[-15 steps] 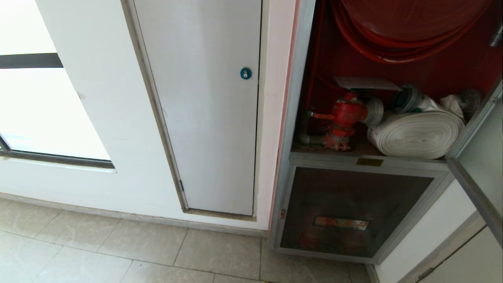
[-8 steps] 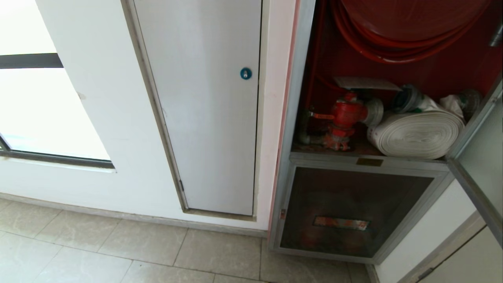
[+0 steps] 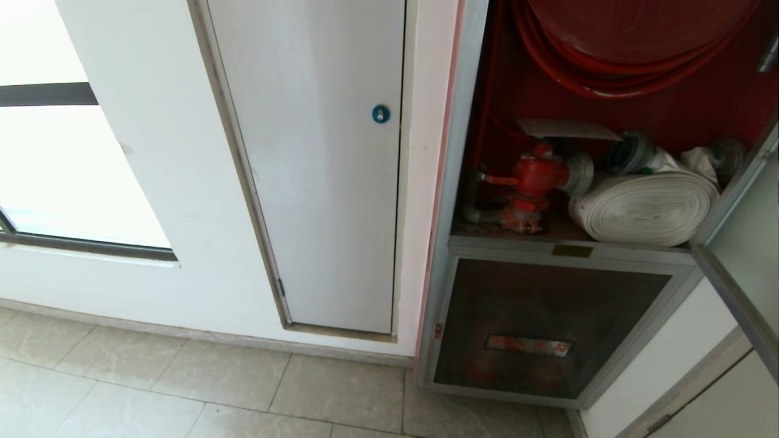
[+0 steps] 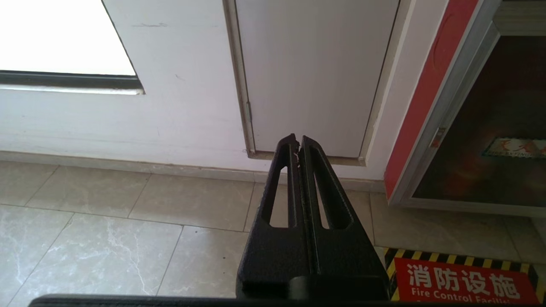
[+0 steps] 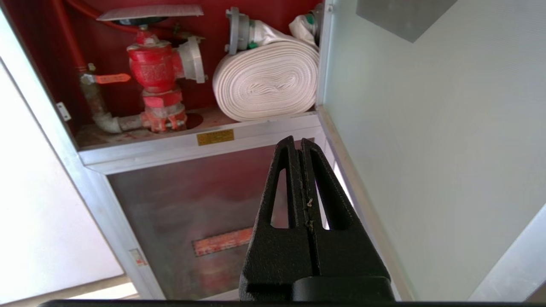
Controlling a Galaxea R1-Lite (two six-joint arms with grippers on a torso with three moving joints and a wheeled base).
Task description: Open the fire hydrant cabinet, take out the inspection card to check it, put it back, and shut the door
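1. The fire hydrant cabinet [image 3: 453, 201] stands open at the right of the wall; grey metal frame, red inside.
2. The door [image 3: 745, 243] is swung out to the right, its grey frame edge running down toward the near right corner. Seen from the right wrist, its inner face [image 5: 431, 149] looks pale and frosted.
3. The inspection card [image 3: 566, 129] lies flat on top of the red hydrant valve [image 3: 538, 176], inside the upper compartment, left of centre. Print on it too fine to read.
4. A white rolled hose [image 3: 648, 207] lies just right of the valve, touching the compartment floor. A red hose reel [image 3: 621, 48] hangs above both.
5. Below the open compartment: a smaller dark glass panel [image 3: 548, 322] with a red label, shut.
6. Right end effector [image 5: 298, 143]: fingers pressed together, nothing between them. It hangs in front of the cabinet's lower section, near the open door, tips pointing toward the shelf edge below the rolled hose. Not touching anything.
7. Left end effector [image 4: 297, 140]: fingers closed tight, empty. Parked low over the tiled floor [image 4: 128, 221], pointing at the foot of the plain white panel [image 3: 322, 164] left of the cabinet.
8. That panel has a small blue round lock [image 3: 380, 113]. A bright window [image 3: 67, 164] lies further left.
9. A red floor marking [image 4: 463, 281] with yellow-black border sits on the tiles in front of the cabinet.
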